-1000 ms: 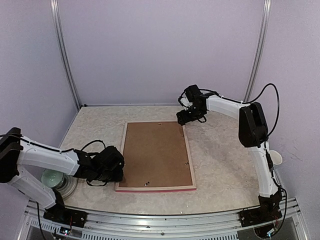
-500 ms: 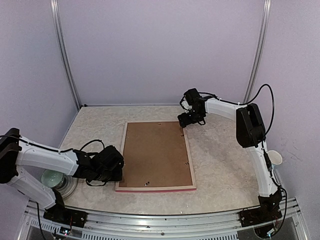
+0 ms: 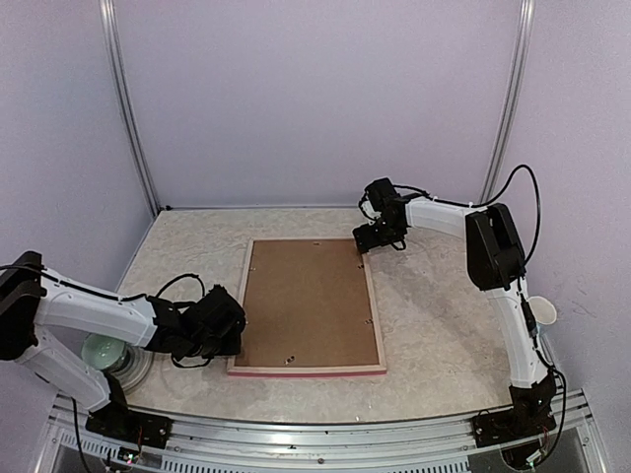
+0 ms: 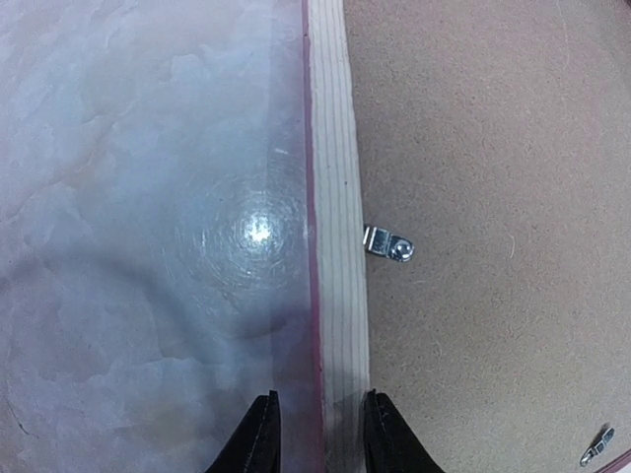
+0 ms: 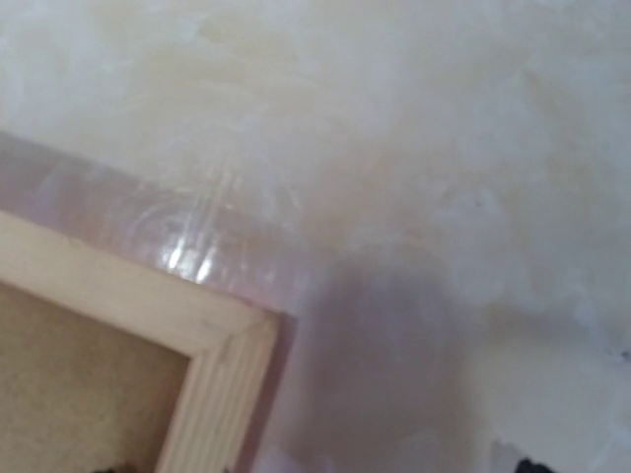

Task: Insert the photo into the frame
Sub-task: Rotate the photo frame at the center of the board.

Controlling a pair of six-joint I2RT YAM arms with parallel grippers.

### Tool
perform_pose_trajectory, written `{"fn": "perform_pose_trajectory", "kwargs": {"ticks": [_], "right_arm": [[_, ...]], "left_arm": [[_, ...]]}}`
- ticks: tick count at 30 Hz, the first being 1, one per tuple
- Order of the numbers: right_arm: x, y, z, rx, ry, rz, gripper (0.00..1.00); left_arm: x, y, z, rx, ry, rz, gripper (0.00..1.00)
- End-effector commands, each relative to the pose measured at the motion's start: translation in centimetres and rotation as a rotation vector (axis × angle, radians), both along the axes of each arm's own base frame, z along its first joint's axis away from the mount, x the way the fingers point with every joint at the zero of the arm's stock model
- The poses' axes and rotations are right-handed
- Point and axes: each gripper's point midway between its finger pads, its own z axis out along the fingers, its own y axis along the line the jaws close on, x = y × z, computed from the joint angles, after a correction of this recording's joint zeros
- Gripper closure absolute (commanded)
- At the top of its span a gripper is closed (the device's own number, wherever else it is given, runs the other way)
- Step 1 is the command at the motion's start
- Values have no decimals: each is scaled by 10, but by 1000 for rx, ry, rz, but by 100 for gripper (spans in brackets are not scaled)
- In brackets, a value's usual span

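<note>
Right gripper is edging lower toward the 1 o'clock corner of the frame; its jaws are wide open. Frame is lying back-up mid-table, backing board seated, photo not showing. Left gripper is straddling the 8 o'clock rail, fingers apart. Likely you are getting set to turn the frame on the table.

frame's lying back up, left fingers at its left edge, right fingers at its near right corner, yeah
No: the right fingers are at the far right corner of the frame, not the near one; the top external view shows it. The frame does lie back up, with the left fingers at its left edge.
</note>
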Motion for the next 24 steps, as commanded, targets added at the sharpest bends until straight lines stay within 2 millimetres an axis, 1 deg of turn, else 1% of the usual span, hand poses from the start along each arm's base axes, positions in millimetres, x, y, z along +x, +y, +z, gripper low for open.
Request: {"fn": "perform_pose_trajectory", "kwargs": {"ticks": [1, 5, 8, 11, 14, 15, 16, 18, 21, 23, 24], "right_arm": [[-10, -36, -12, -94, 47, -67, 13], [-19, -46, -10, -107, 56, -86, 13], [-32, -53, -13, -109, 76, -97, 13], [-47, -58, -15, -99, 96, -110, 13], [-64, -66, -14, -89, 113, -134, 13], [-70, -68, -12, -81, 113, -144, 13], [-76, -70, -5, -64, 106, -156, 13], [-89, -74, -1, -34, 112, -165, 13], [-110, -76, 4, 11, 125, -169, 13], [-126, -79, 3, 28, 143, -174, 13], [-131, -79, 6, 42, 142, -174, 13]], "left_arm": [[5, 28, -16, 108, 11, 46, 70], [20, 42, -13, 111, -7, 84, 71], [37, 52, -11, 110, -22, 118, 71], [56, 55, -6, 99, -32, 142, 71], [75, 51, 0, 86, -44, 161, 71], [81, 50, 2, 82, -53, 167, 71], [88, 48, 6, 78, -61, 169, 71], [102, 47, 10, 81, -73, 186, 71], [122, 47, 9, 77, -76, 211, 70], [135, 43, 10, 56, -86, 214, 70], [141, 40, 12, 50, -92, 211, 70]]}}
